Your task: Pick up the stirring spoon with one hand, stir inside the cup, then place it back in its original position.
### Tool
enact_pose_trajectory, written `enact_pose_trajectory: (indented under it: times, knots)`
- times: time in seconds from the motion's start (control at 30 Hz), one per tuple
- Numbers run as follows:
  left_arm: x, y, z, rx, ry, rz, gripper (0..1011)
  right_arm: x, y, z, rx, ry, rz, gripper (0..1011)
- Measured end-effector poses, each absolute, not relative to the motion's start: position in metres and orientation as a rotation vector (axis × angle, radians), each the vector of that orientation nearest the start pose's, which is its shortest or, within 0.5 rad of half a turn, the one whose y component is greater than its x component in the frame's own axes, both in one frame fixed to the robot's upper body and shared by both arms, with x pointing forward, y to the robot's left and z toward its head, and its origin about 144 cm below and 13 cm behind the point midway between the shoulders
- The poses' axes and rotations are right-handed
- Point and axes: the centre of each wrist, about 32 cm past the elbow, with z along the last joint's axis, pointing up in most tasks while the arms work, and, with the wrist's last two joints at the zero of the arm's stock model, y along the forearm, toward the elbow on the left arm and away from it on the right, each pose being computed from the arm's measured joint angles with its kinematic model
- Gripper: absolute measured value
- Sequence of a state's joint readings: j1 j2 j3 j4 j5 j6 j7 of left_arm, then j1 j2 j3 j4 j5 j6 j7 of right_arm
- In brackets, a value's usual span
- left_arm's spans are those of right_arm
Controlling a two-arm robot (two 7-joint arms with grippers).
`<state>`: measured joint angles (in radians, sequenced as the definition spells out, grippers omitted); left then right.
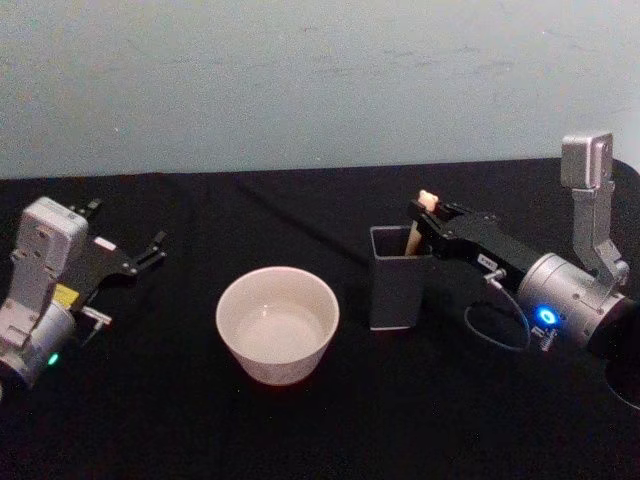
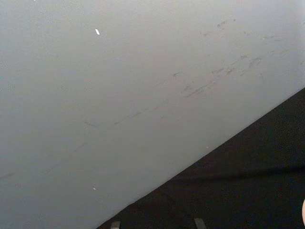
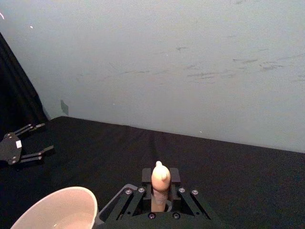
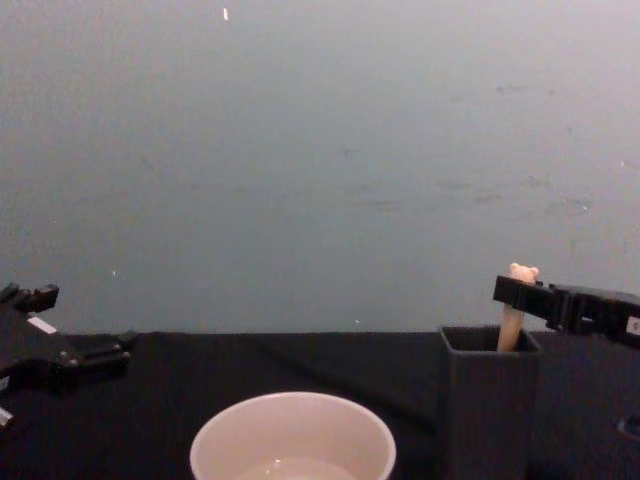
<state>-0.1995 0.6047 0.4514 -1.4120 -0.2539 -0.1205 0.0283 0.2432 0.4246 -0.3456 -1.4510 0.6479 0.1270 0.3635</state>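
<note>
The stirring spoon (image 1: pixel 426 200) stands upright in the dark square-mouthed holder (image 1: pixel 395 290), its cream handle top poking out (image 4: pixel 520 272). My right gripper (image 1: pixel 422 218) reaches in from the right and is shut on that handle just above the holder's mouth; the right wrist view shows the handle (image 3: pixel 160 176) pinched between the jaws. The spoon's bowl is hidden inside the holder (image 4: pixel 488 400). The cream-white cup (image 1: pixel 277 325) sits left of the holder with a little liquid in it. My left gripper (image 1: pixel 125 225) rests open at the far left, away from both.
A black cloth covers the table (image 1: pixel 320 430), with a pale wall behind it. A cable (image 1: pixel 495 330) loops beside my right wrist. The holder's rim (image 3: pixel 57 210) lies close beside my right gripper.
</note>
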Motion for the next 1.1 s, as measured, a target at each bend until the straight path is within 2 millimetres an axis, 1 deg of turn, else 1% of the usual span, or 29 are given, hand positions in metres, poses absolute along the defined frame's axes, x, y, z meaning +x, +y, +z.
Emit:
enact_pose_trajectory:
  times: [0.2,0.3,0.47,0.53,0.57,0.67,0.7,0.77,0.8,0.9,0.93,1.0,1.07,1.1]
  knots:
    - [0.4886,0.3096,1.1398,0.304,-0.285,1.248,1001,0.5126,-0.2656,1.1717,0.035,0.228,-0.933,215]
    - [0.4886,0.3097,1.1398,0.304,-0.285,1.248,1001,0.5126,-0.2655,1.1718,0.036,0.228,-0.933,246]
    - [0.4886,0.3097,1.1398,0.304,-0.285,1.248,1001,0.5126,-0.2655,1.1718,0.036,0.227,-0.933,417]
    - [0.4886,0.3097,1.1398,0.304,-0.285,1.248,1001,0.5126,-0.2655,1.1718,0.037,0.227,-0.933,452]
    - [0.4886,0.3097,1.1398,0.304,-0.285,1.248,1001,0.5126,-0.2655,1.1718,0.037,0.227,-0.933,502]
    - [0.4886,0.3097,1.1398,0.304,-0.285,1.248,1001,0.5126,-0.2655,1.1718,0.037,0.227,-0.933,581]
    - [0.4886,0.3097,1.1398,0.304,-0.285,1.248,1001,0.5126,-0.2655,1.1718,0.037,0.227,-0.933,644]
    - [0.4886,0.3097,1.1398,0.305,-0.285,1.248,1001,0.5126,-0.2655,1.1718,0.037,0.227,-0.933,684]
    - [0.4886,0.3097,1.1398,0.304,-0.285,1.248,1001,0.5126,-0.2655,1.1718,0.037,0.227,-0.933,738]
    - [0.4886,0.3097,1.1398,0.305,-0.285,1.248,1001,0.5126,-0.2655,1.1718,0.037,0.227,-0.933,792]
    - [0.4886,0.3097,1.1398,0.304,-0.285,1.248,1001,0.5126,-0.2655,1.1718,0.037,0.227,-0.933,842]
    - [0.4886,0.3097,1.1398,0.305,-0.285,1.248,1001,0.5126,-0.2655,1.1718,0.037,0.227,-0.933,901]
    - [0.4886,0.3097,1.1398,0.304,-0.285,1.248,1001,0.5126,-0.2655,1.1718,0.037,0.227,-0.933,951]
    - [0.4886,0.3097,1.1398,0.304,-0.285,1.248,1001,0.5126,-0.2655,1.1718,0.037,0.227,-0.933,960]
